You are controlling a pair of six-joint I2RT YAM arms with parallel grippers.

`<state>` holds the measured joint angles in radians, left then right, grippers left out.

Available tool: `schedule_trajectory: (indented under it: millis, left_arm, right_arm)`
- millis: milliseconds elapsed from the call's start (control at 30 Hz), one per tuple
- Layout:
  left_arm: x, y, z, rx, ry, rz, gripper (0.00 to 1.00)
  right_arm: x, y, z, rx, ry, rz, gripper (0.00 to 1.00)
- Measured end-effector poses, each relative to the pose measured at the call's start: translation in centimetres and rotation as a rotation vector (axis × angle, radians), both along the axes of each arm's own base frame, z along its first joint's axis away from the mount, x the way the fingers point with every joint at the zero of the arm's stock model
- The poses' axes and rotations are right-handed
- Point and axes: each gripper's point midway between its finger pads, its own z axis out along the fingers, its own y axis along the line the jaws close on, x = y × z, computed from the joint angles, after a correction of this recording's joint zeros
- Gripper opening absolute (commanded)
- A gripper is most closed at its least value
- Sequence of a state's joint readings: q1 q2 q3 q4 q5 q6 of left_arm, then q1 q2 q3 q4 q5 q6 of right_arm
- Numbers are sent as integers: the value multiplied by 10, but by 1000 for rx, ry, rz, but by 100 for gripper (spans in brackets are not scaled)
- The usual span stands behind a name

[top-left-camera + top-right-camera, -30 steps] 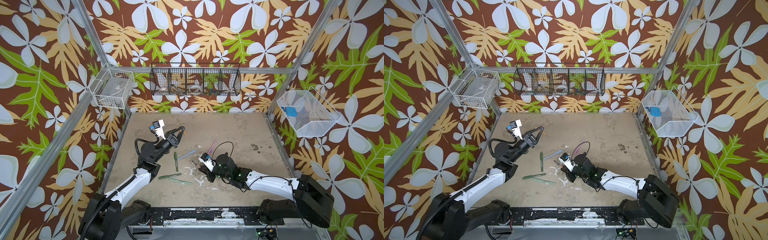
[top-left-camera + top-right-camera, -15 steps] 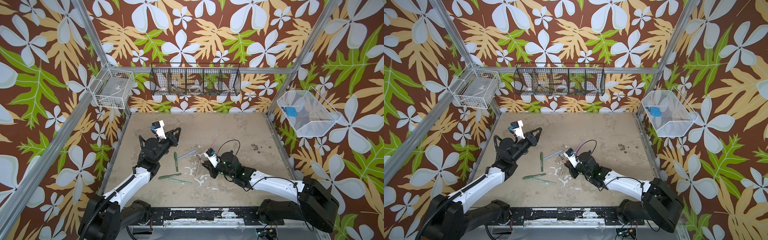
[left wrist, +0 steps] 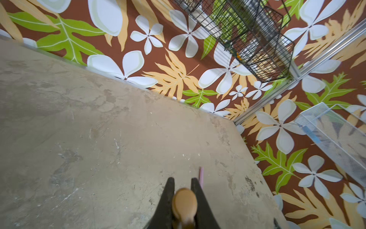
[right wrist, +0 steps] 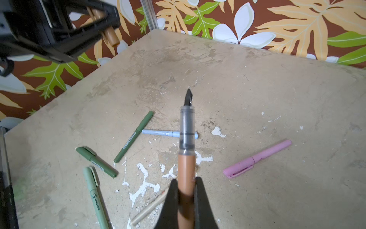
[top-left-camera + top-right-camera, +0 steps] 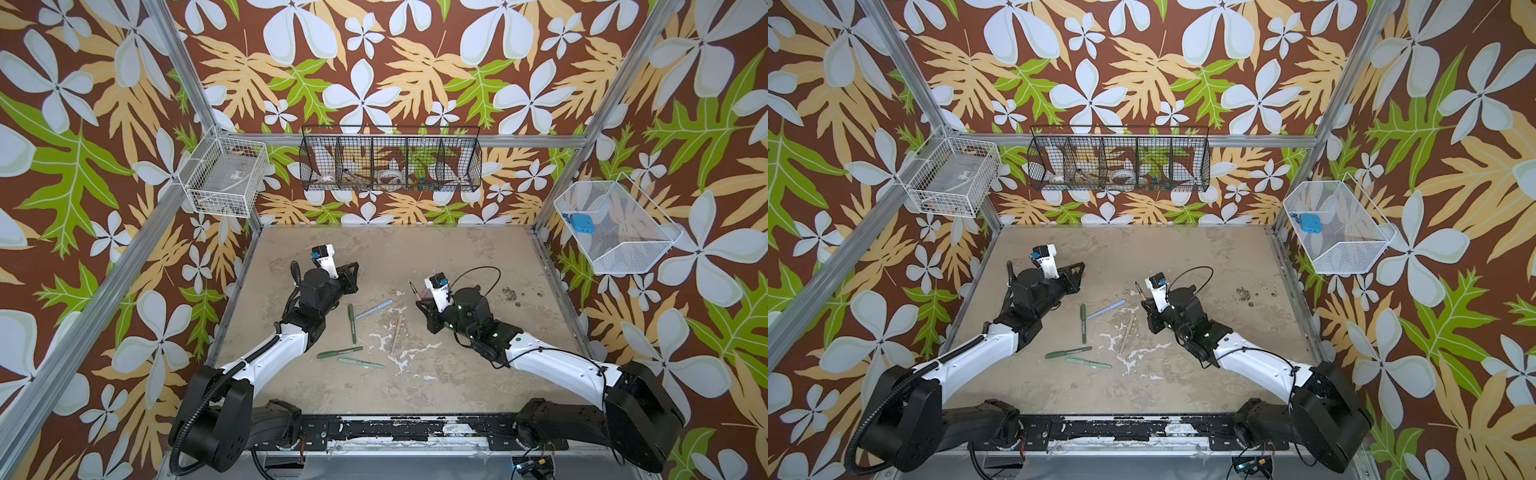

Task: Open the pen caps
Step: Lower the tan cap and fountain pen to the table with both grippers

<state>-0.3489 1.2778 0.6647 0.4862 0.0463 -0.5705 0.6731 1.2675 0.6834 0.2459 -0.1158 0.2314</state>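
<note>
Seen from above, two robot arms are working over a worn beige table.

- **Left gripper:** The left gripper is hovering over the left half of the table. Its fingers are clamped on the brown cap, which is sitting between them in the left wrist view.
- **Right gripper:** The right gripper is pinching the brown pen by its barrel. The clear grip section and dark nib are sticking out bare past the fingertips. Cap and pen are being held well apart, as they were a second ago.
- **Change on the right:** Compared with a second ago, the right gripper is now sitting farther toward the back wall and to the right. The beige pen is therefore lying uncovered. The pink pen is now mostly hidden under that gripper in both top views.
- **Change on the left:** The left gripper is now sitting clearly lower than a second ago, and it has turned.
- **Pens between the arms:** The light blue pen is lying with one end just beside the dark green pen. Nearer the front, the green pen and the pale green pen are lying close together. None of these four is showing any shift.
</note>
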Motion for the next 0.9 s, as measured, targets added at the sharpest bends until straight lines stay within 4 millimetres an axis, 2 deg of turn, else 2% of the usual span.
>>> schedule_trajectory:
  millis: [300,467,567,733,900]
  left_arm:
    - [15,15,-32,109,85,89,0]
    - [34,32,-49,130,139,143,0]
    - [42,38,-58,129,166,154,1]
    - [53,36,-75,136,211,142,3]
    - [69,47,-97,141,263,166,3]
  right_arm:
    - [47,-25,12,2,52,-156,0]
    - [78,-43,11,3,92,-241,0]
    - [97,-54,4,-8,119,-285,0]
    - [125,-74,-15,-16,186,-350,0]
    - [148,-95,-33,-28,235,-407,0]
